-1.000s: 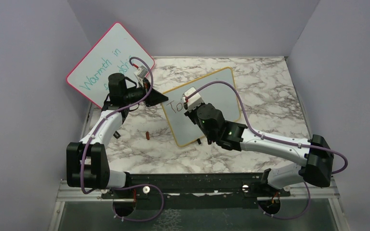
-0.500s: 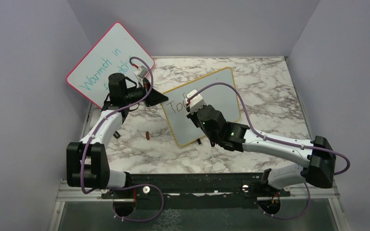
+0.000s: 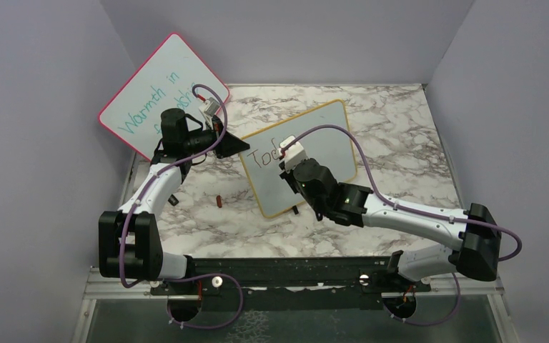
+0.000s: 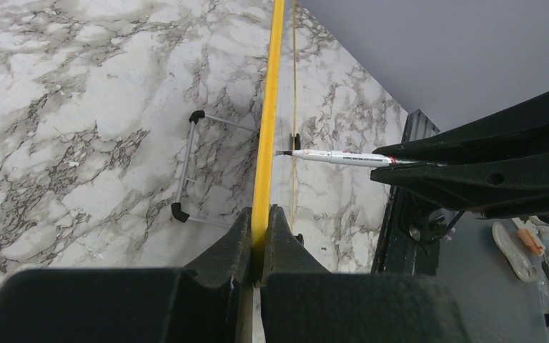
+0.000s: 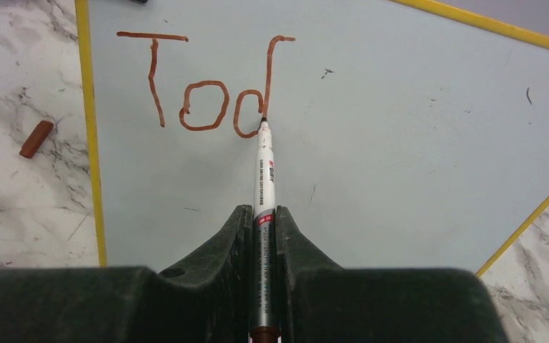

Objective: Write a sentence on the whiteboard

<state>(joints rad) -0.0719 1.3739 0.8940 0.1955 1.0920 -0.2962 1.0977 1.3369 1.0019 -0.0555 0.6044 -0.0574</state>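
Note:
The whiteboard [image 3: 332, 139], yellow-framed, stands tilted on the marble table. My left gripper [image 3: 239, 145] is shut on its left edge; in the left wrist view the yellow frame [image 4: 268, 107] runs up from between my left gripper's [image 4: 259, 214] pinched fingers. My right gripper [image 5: 263, 212] is shut on a silver-white marker [image 5: 265, 179]. The marker's tip touches the board [image 5: 400, 128] at the foot of the "d". The sentence [image 5: 204, 86] reads "Tod" in red-brown strokes. From above, my right gripper [image 3: 286, 163] sits just right of the sentence [image 3: 263, 157].
A pink-framed board [image 3: 164, 86] with teal writing leans in the back left corner, behind the left arm. A red-brown marker cap [image 3: 218, 201] lies on the table, left of the whiteboard's lower corner. The whiteboard's wire stand [image 4: 186, 164] rests on the marble behind it.
My right gripper has slid a little right and down along the board with the marker. The writing has grown from "To" to "Tod". The left arm has not moved.

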